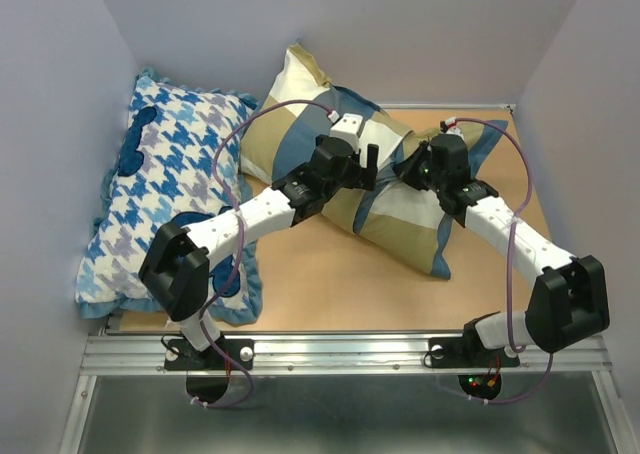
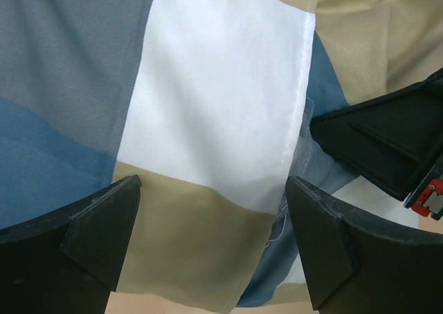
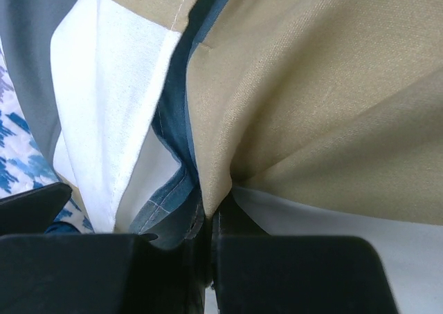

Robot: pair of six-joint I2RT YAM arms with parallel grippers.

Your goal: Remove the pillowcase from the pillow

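Right claw (image 3: 209, 220) pinched on a tan fold of the pillowcase (image 1: 285, 144) (mid desk (image 1: 330, 289), toward far edge); left claw (image 2: 213, 189) wide open over it.

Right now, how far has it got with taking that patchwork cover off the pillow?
Early days. Done: the right pincer is shut on a fold of the pillowcase. In hand: the left pincer hangs open over a cream patch beside a stitched hem, gripping nothing. Left: nearly everything. From above, the pillowcase looks stuffed full and no bare pillow shows.
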